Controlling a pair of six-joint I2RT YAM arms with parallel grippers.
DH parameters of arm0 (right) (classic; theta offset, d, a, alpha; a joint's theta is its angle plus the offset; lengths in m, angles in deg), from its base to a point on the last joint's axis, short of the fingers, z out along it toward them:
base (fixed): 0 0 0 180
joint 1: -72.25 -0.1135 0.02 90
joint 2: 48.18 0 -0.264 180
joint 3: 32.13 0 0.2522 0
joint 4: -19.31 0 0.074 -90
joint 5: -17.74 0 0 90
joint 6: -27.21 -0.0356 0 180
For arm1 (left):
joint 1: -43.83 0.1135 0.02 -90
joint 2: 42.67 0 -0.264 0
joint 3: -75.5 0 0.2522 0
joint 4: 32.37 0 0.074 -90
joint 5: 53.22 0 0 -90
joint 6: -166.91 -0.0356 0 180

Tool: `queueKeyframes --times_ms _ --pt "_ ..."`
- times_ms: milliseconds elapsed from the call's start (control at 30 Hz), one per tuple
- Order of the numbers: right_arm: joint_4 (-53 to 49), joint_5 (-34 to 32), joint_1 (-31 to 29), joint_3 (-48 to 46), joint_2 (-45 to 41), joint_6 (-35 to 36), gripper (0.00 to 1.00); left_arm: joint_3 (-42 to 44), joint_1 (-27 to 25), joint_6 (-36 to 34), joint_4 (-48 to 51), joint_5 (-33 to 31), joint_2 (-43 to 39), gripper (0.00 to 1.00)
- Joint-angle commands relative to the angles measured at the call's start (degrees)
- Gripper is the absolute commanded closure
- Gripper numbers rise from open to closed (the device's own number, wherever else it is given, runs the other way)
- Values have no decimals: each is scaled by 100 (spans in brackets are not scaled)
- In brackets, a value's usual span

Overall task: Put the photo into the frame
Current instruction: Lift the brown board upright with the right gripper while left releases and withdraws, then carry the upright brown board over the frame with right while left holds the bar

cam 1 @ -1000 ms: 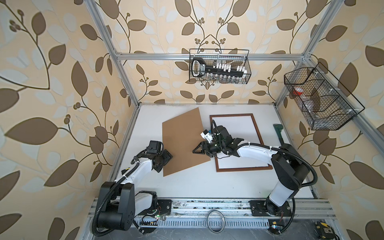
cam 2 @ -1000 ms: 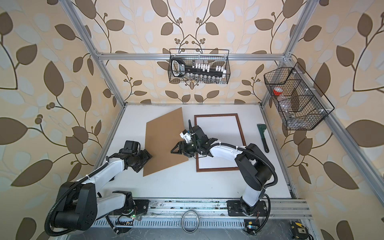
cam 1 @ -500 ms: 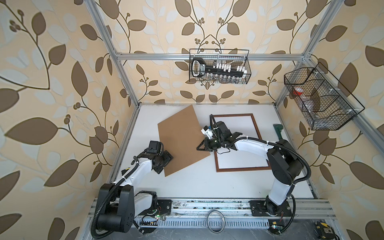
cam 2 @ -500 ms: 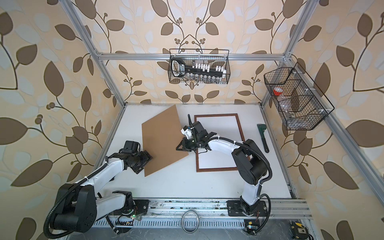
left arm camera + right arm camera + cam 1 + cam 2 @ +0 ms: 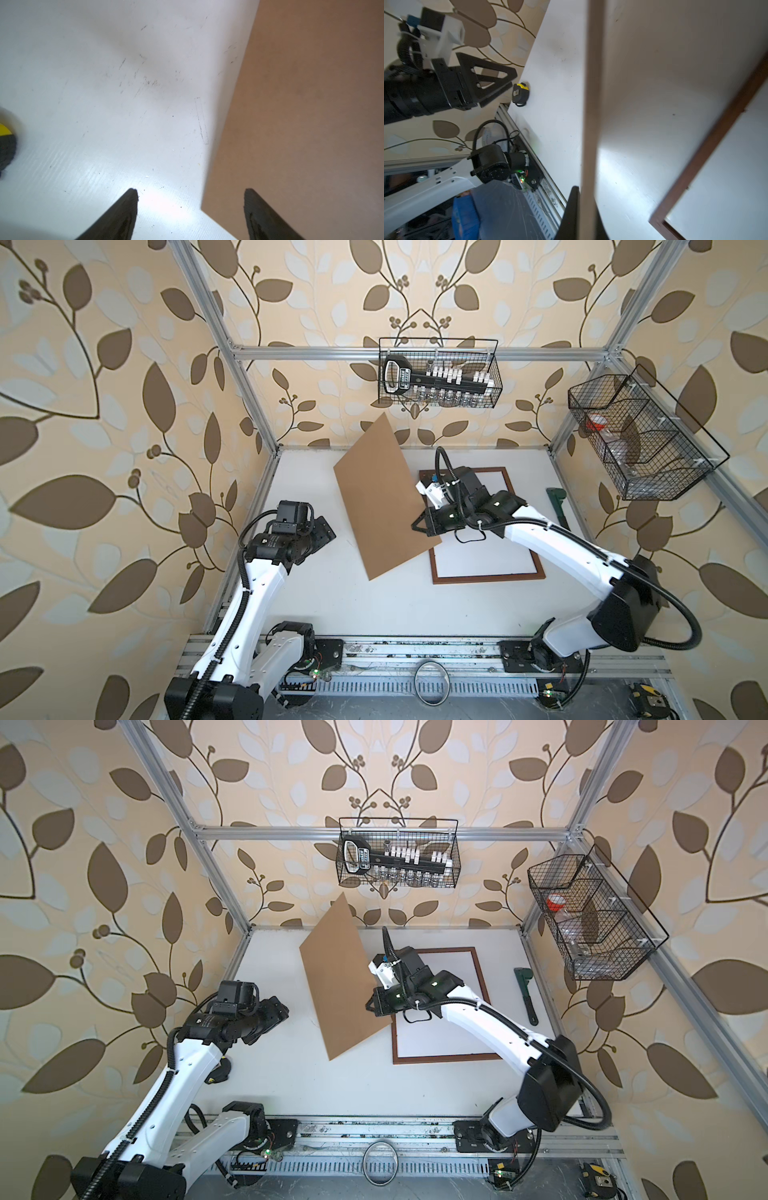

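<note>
My stereo pair looks down from high over the near edge, sharing the whole white table [image 5: 374,605]. Both wrist cameras sit close, sharing the brown board [image 5: 311,104] and tabletop.

Frame [image 5: 488,578] is lying flat on the table [image 5: 374,614], right of centre. Board [image 5: 382,497] is standing tilted just left of it, its near-right corner overlapping the frame's left side, with the right gripper [image 5: 419,526] pinching that edge. Left gripper [image 5: 326,533] is hovering further left, apart. Wrench [image 5: 559,506] is lying right of the frame.
</note>
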Motion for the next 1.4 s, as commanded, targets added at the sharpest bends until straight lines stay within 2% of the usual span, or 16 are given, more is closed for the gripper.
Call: queueKeyframes --times_ms 0,67,200,333,500,600,667,1067,1367 --pt "-1222 -1484 -16 727 -695 974 100 -220 -193 -305 96 -115 53 20" --pt "-1557 -1900 15 998 -958 1022 100 -237 -461 -191 -60 -221 127 21" --pt "-1821 -2325 58 1525 -1347 1102 100 -77 -1329 186 -606 -531 395 21" --pt "-2044 -2691 70 2103 -1444 1256 100 152 -2472 584 -1478 -878 846 21" --pt "-1965 -3065 125 2566 -1545 1391 100 -13 -3682 745 -2612 -1150 2024 20" --pt "-1684 -3133 158 2628 -1630 1397 100 -484 -4126 709 -2899 -1175 2964 21" --pt "-1535 -2902 233 2620 -1636 1414 100 -863 -4392 566 -2876 -1439 3500 21" --pt "-1094 -2871 281 2190 -1801 1542 100 -2104 -4556 363 -2885 -1431 5373 28" --pt "-938 -2618 450 1962 -1805 1553 100 -2474 -4560 168 -2769 -1704 5869 38"
